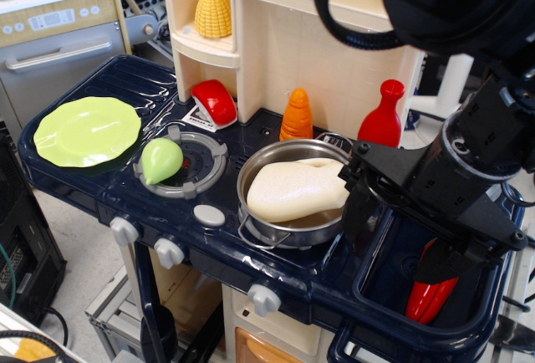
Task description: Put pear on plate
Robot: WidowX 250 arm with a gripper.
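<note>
One gripper (365, 204) beside pot, opening unclear

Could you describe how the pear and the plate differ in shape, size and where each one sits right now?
The pear is a rounded teardrop, while the plate is flat and round with a wavy rim. The plate is much wider than the pear. The pear lies on its side on the grey burner ring, whereas the plate sits flat at the counter's left end, apart from the pear. Both are smooth, light-green plastic.
</note>
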